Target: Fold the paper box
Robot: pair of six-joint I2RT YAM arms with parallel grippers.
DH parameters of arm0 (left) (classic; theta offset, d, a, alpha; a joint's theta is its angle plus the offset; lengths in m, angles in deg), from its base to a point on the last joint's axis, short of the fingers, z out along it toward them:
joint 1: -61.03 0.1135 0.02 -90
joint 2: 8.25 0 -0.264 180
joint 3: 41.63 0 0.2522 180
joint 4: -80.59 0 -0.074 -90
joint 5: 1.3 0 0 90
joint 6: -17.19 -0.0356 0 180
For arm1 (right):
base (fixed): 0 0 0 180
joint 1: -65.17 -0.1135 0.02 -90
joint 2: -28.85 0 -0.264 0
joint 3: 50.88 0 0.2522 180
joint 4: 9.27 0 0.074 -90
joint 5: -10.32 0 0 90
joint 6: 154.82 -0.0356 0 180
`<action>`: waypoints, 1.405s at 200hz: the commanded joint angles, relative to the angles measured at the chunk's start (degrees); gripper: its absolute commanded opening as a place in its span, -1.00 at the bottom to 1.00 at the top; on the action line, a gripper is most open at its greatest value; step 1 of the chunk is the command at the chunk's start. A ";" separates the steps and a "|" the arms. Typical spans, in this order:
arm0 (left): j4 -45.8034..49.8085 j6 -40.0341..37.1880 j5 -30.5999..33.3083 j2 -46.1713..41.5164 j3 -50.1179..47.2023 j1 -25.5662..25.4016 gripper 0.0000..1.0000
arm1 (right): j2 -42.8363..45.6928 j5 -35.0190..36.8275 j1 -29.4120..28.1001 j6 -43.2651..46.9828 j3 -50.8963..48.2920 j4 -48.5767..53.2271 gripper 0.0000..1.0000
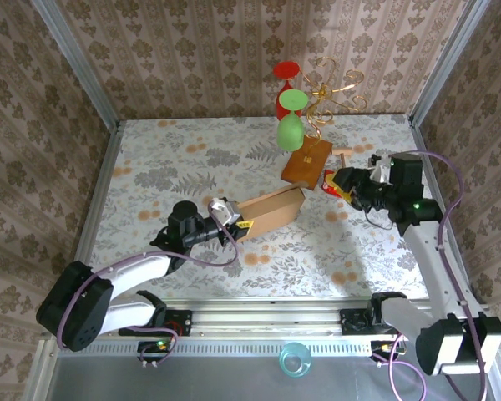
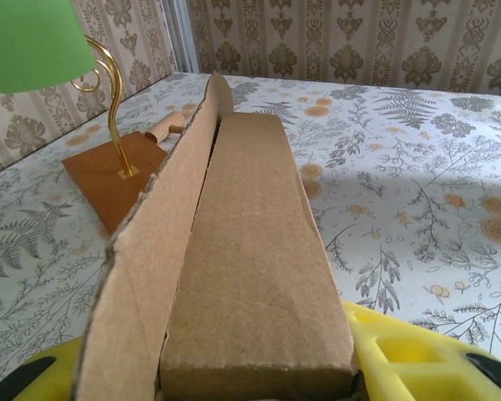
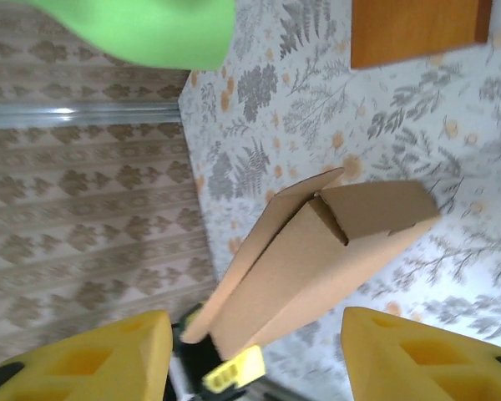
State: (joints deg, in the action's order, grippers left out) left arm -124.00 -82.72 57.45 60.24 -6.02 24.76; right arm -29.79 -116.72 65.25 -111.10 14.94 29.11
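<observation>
Paper box (image 1: 271, 213): mid-table, its near end clamped in my left gripper (image 1: 231, 222).
Long axis: runs from that grip up and to the right, toward the wooden stand base (image 1: 306, 164).
Side flap (image 2: 163, 242): stands upright along the box's left edge, untucked.
My right gripper (image 1: 340, 182): jaws apart, empty, just off the far end, so it is the nearer arm there.
Inside: hidden.

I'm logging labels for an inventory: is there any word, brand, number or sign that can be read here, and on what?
None: no text can be read in any view.
Box: plain cardboard, no print on the faces that show.
Wooden base: no marking to be seen.
</observation>
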 commanded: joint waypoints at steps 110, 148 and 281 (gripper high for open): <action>0.10 3.00 1.14 1.91 -5.12 2.87 -0.17 | -12.86 30.74 -19.66 36.89 -5.71 -22.02 0.28; 0.16 2.89 0.92 1.81 -5.23 3.44 -0.18 | -15.92 30.33 -21.52 41.36 -3.93 -25.59 0.32; 1.24 2.07 0.22 1.56 -5.50 4.81 -0.18 | -27.16 29.33 -25.73 50.11 4.33 -21.81 0.31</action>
State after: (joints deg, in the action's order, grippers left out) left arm -128.94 -80.47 57.23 60.79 -9.87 28.89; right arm -54.77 -88.85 40.59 -63.34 17.52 5.07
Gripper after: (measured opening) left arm 0.421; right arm 0.666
